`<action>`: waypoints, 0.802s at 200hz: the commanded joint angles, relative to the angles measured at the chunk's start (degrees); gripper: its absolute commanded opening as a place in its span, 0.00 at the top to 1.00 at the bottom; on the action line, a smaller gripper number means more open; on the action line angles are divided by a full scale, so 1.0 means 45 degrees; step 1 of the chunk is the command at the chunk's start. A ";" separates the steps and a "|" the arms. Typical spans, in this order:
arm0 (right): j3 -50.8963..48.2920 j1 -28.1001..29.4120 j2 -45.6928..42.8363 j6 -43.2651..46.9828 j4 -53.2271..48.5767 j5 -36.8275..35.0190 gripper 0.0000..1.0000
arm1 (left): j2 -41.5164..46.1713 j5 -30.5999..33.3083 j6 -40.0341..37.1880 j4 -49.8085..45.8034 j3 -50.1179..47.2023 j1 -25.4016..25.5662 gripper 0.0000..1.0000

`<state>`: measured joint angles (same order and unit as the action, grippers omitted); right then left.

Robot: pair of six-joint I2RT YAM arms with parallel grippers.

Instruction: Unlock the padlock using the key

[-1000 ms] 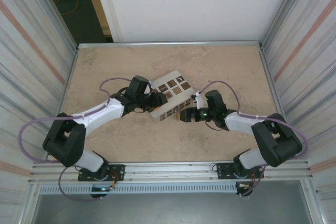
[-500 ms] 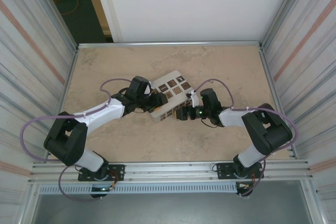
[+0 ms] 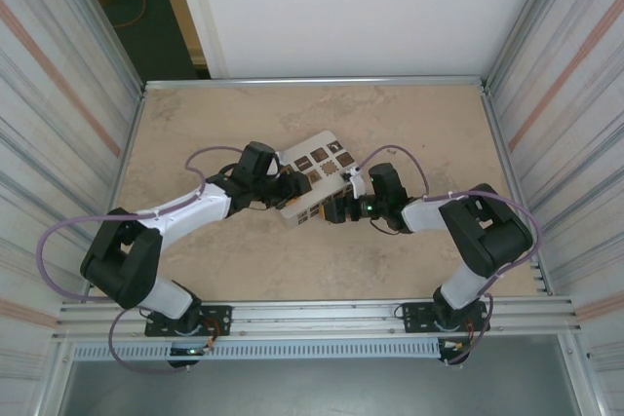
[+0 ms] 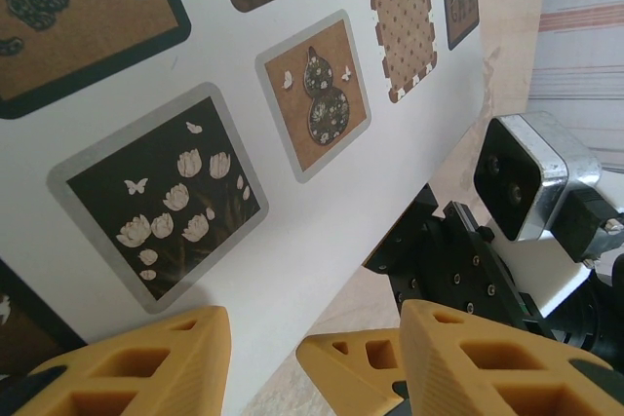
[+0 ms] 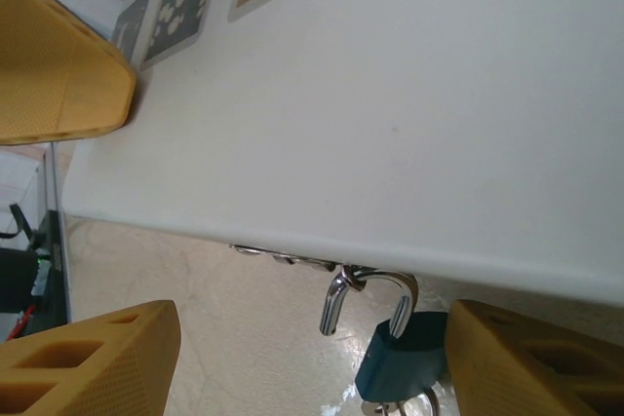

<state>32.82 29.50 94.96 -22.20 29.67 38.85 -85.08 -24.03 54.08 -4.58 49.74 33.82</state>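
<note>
On the tan table [image 3: 244, 270], the spread right gripper [image 5: 314, 338] should straddle, off-centre, the blue padlock [image 5: 400, 358] under the white box [image 5: 390, 94]; the left gripper's [image 4: 263, 348] hold is unclear.

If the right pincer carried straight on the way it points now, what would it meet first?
Most likely the padlock, which hangs from the lower edge of the white box, in line with the open jaws of the right pincer. The box's side lies just behind it, though depth is hard to judge.

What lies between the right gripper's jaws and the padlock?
Nothing but bare table. In the right wrist view the padlock sits between the open jaws of the right gripper, hooked on the white box.
</note>
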 commanded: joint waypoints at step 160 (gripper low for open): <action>-0.0090 -0.0623 0.0390 0.0200 0.1079 0.2050 0.51 | -0.0097 -0.0147 0.0031 -0.0399 -0.0498 0.0003 0.50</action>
<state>32.80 27.07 97.58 -22.02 34.57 45.89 -85.08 -24.05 54.06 -4.38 49.58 33.80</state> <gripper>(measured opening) 0.504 0.501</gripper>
